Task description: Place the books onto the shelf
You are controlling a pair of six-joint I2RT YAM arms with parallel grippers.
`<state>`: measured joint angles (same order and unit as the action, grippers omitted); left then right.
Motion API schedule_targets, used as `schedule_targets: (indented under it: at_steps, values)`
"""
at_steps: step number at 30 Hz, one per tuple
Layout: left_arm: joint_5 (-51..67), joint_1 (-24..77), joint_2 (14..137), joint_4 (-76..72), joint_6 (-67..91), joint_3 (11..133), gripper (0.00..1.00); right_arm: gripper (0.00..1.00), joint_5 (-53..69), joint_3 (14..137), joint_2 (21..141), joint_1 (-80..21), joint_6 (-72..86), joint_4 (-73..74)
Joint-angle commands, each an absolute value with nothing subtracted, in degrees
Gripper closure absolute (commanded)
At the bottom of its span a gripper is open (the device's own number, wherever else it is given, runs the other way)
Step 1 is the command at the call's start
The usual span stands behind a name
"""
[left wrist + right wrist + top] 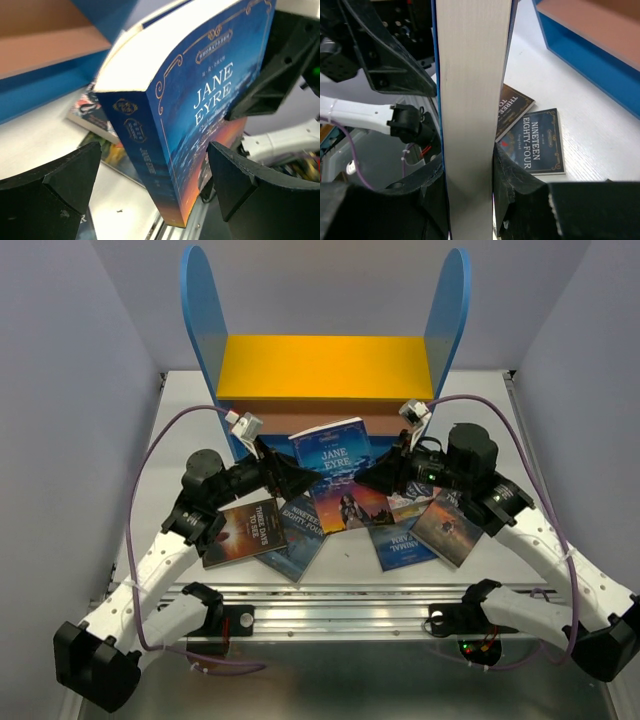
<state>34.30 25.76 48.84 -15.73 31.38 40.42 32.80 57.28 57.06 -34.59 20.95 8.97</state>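
Now right jaws clamp Jane Eyre book (335, 452) upright, ready for shelf (320, 365); left jaws wide open around spine.

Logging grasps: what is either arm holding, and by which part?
The right gripper clamps the dark blue Jane Eyre paperback across its covers at the page-edge side; the left gripper is open, holding nothing.

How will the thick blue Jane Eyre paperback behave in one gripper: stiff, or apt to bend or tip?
Probably stiff: the thick blue Jane Eyre paperback shows a dense page block. Its cover bows slightly, so it may flex. Clamped at one edge by the right gripper, it could tilt.
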Motion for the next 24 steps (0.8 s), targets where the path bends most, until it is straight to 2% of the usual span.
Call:
schedule_targets:
  at_steps: [1,5,9,12,17,20,22,24]
  values:
    - [46.39,25.66,49.92,-28.19,32.6,38.41,0.01,0.99,38.49,62.84,55.63,-34.8,23.2,-0.7]
    - [47.46,25.66,49.75,-30.32,33.48,37.8,0.01,0.99,38.93,63.54,57.13,-34.8,23.82,-0.79]
    - [48.42,25.66,49.48,-33.65,35.41,36.3,0.06,0.99,40.51,62.76,57.83,-34.8,25.66,-4.65]
    - [50.88,25.75,50.62,-37.61,37.52,35.25,0.12,0.99,40.87,61.7,58.88,-34.8,27.59,-7.9]
    - [51.5,25.84,51.68,-37.97,38.23,35.16,0.33,0.99,40.35,61.87,60.29,-34.8,28.04,-10.11]
    - [50.63,25.84,50.98,-37.97,38.23,35.07,0.52,0.99,39.38,62.05,61.17,-34.8,27.95,-10.02]
    - [49.31,25.84,50.28,-37.45,38.23,34.98,0.8,0.99,38.5,61.96,61.87,-34.8,28.12,-9.85]
    - [46.6,25.84,49.75,-35.96,37.79,35.16,1.0,0.99,37.45,61.53,62.14,-34.8,27.95,-9.76]
